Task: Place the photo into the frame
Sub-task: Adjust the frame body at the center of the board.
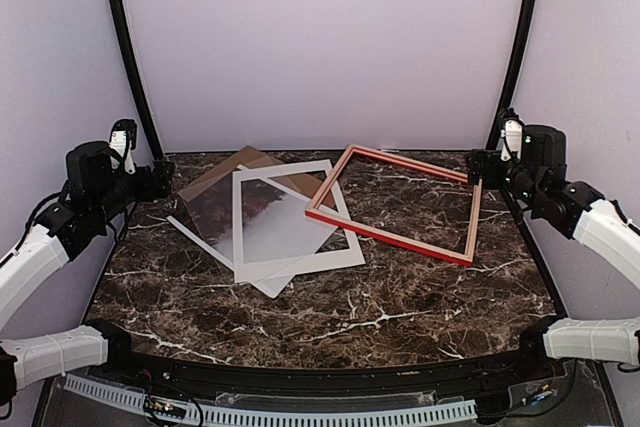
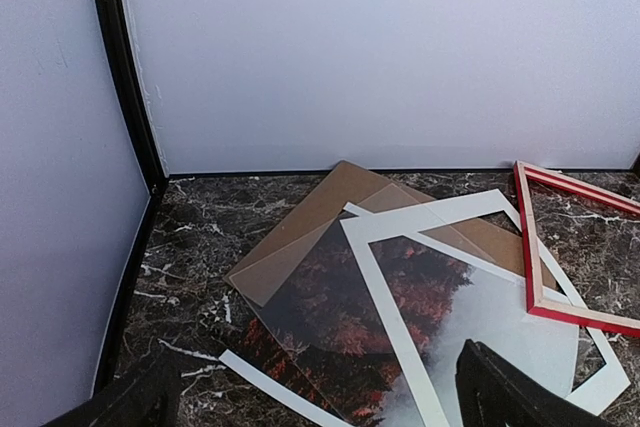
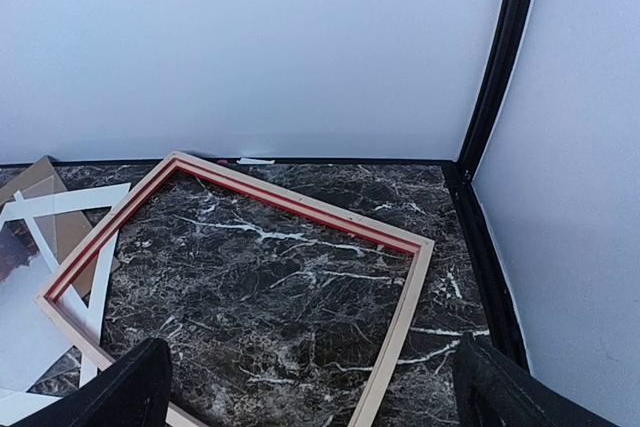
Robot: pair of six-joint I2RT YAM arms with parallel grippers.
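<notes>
Marble table (image 1: 350, 307), mat (image 1: 300, 263) atop photo (image 1: 280, 217)

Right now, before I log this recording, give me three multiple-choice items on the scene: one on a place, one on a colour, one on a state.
1. Where does the frame lie relative to the white mat?
A. On the right arm's side, one corner overlapping it
B. On the left arm's side, well apart from it
C. Wholly beneath it

2. Which colour shows on the frame besides pale wood?
A. Blue
B. Red
C. Black

3. How are the left hand and the right hand?
A. Both shut tight
B. One shut, one open
C. Both open, holding nothing

Answers:
1 A: the frame's left corner rests over the white mat's right bar.
2 B: its sides show bright red.
3 C: each wrist view shows the fingers spread with nothing between them.
</notes>
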